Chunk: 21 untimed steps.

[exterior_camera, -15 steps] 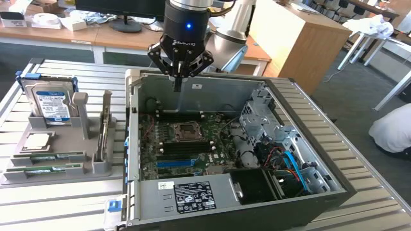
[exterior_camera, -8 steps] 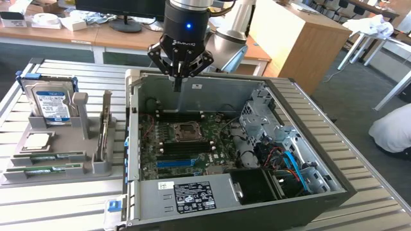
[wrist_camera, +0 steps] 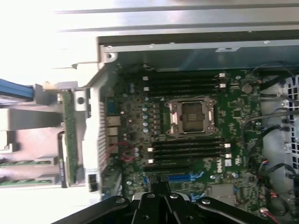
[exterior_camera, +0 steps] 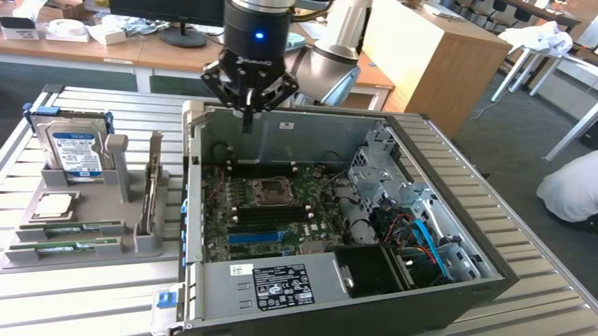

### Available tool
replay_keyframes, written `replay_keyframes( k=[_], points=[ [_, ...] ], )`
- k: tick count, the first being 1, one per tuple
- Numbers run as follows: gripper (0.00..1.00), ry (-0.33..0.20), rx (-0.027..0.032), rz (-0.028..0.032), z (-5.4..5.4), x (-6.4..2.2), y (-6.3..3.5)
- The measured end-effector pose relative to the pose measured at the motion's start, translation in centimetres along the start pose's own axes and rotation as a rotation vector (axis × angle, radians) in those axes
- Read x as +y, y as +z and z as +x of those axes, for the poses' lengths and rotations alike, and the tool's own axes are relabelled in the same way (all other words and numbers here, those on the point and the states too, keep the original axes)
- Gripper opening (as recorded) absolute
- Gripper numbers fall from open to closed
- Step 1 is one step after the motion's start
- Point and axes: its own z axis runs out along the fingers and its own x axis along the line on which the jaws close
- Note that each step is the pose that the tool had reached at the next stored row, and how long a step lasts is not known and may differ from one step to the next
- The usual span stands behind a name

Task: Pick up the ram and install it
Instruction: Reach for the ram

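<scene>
Two ram sticks, thin green boards, lie side by side in the grey holder (exterior_camera: 94,255) on the exterior view's left: one ram stick (exterior_camera: 73,229) (wrist_camera: 25,162) and another ram stick (exterior_camera: 66,246) (wrist_camera: 23,181). My gripper (exterior_camera: 248,124) (wrist_camera: 161,186) hangs above the inside of the open computer case (exterior_camera: 280,133), its black fingers shut with nothing between them. It is well apart from the ram. Below it lies the motherboard (exterior_camera: 245,231) (wrist_camera: 135,116) with black memory slots (exterior_camera: 271,213) (wrist_camera: 187,149) on both sides of the processor socket (exterior_camera: 273,187) (wrist_camera: 190,116).
The holder also carries a hard drive (exterior_camera: 75,150), a square silver processor (exterior_camera: 54,204) and an upright card (exterior_camera: 150,189). Drive cages and cables (exterior_camera: 411,224) crowd the case's right side, the power supply (exterior_camera: 280,283) its front. A person in white (exterior_camera: 570,189) is at the right edge.
</scene>
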Motion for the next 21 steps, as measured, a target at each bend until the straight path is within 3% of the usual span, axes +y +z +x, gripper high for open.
replay_keyframes(
  k=[21],
  points=[
    [0.1,0.0,0.0,-0.0001,7.1,-0.53,-0.16]
  ],
)
